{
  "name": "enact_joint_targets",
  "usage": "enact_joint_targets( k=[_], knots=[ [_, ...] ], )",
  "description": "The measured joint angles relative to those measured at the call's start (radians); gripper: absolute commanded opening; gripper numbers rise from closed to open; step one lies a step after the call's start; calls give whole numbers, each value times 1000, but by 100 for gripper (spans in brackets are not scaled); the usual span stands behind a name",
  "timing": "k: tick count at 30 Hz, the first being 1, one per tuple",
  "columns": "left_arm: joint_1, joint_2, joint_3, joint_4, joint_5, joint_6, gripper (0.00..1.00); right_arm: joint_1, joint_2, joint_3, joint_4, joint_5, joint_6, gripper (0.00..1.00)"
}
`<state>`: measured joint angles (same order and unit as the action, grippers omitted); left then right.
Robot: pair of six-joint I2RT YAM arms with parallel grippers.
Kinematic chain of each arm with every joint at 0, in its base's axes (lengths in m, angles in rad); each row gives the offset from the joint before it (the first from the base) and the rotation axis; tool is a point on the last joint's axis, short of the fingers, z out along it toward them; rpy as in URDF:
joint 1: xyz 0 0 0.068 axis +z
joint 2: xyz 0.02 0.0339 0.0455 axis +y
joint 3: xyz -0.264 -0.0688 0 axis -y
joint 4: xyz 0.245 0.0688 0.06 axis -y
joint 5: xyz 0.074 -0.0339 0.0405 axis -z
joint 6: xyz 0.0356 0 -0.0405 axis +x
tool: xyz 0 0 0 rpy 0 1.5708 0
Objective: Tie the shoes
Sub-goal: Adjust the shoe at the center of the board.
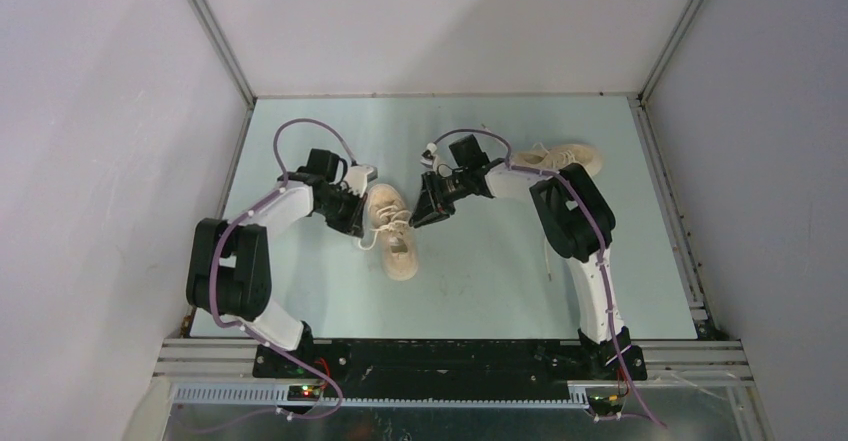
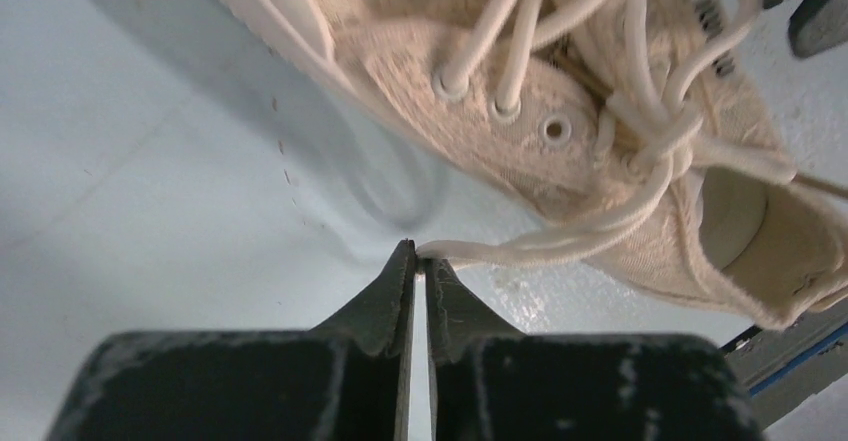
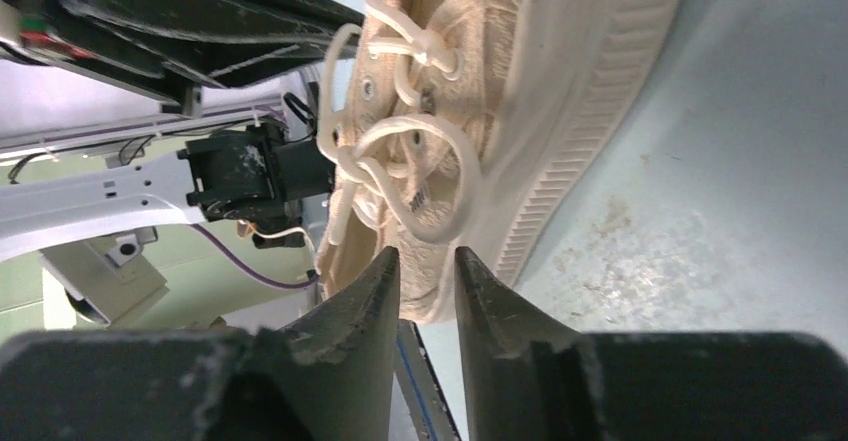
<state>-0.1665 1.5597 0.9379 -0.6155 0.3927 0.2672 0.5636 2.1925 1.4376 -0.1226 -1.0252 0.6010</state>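
One shoe (image 1: 395,233) lies on the pale table (image 1: 480,291) near the middle, between the two arms. Its long off-white laces spill over its left side. The second shoe (image 1: 562,157) sits well apart from it, far and to the right, partly hidden behind the right arm (image 1: 575,211).

The left arm (image 1: 300,201) reaches in from the left, and its jaws are just beside the left side of the middle shoe. In the left wrist view those jaws are pressed almost together, with only a thin slit between them. They pinch a loop of lace (image 2: 560,243) at their very tips. From the tips this lace runs to the right, up to the tangle of laces over the shoe's (image 2: 470,31) tongue, close to its open heel end.

The right arm's jaws are on the other side of the same shoe, close to it but not touching. In the right wrist view they stand partly open with a clear gap, and nothing is between them. Just beyond their tips a loop of lace (image 3: 445,186) hangs loose over the shoe's (image 3: 540,71) side, next to its ribbed sole edge. The left arm's dark jaws show behind the shoe in that view.
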Motion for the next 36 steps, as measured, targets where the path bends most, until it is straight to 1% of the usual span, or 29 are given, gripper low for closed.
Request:
enact_joint_targets(
  k=[1,3,4,5,6,8,10,14,15,17,19,21,25,29,32,35,36],
  knots=[
    [0,11,16,1,3,-3,14,-3,0,3,-15,8,-14,33],
    [0,26,42,8,11,-5,22,-7,-1,9,-46,26,-45,36],
    [0,29,51,11,17,-6,29,-10,-5,13,-66,40,-67,36],
    [0,29,56,14,24,-5,33,-12,-8,15,-81,50,-84,37],
    [0,29,62,16,33,-5,41,-13,-14,18,-98,61,-104,37],
    [0,29,71,26,41,-6,48,-14,-24,32,-134,80,-143,38],
    [1,29,74,34,44,-16,53,-16,-27,56,-159,92,-175,38],
    [13,14,56,54,57,-45,62,-3,-38,94,-208,108,-253,43],
    [18,-4,39,61,59,-56,67,4,-43,98,-220,109,-269,48],
    [26,-56,2,68,59,-79,74,26,-59,107,-251,111,-299,53],
    [31,-110,-26,73,56,-114,77,54,-77,111,-275,117,-321,54],
    [32,-143,-33,84,56,-161,76,89,-96,114,-303,126,-342,53],
    [33,-144,-33,119,71,-245,71,144,-102,142,-335,153,-367,51],
    [33,-116,-20,124,81,-300,68,172,-98,173,-381,196,-385,42],
    [34,-103,-12,124,82,-318,67,175,-97,183,-397,232,-392,34],
    [34,-103,-12,124,82,-319,66,174,-96,185,-411,266,-393,33],
    [34,-103,-12,124,82,-319,66,172,-95,185,-415,274,-393,31]
  ],
)
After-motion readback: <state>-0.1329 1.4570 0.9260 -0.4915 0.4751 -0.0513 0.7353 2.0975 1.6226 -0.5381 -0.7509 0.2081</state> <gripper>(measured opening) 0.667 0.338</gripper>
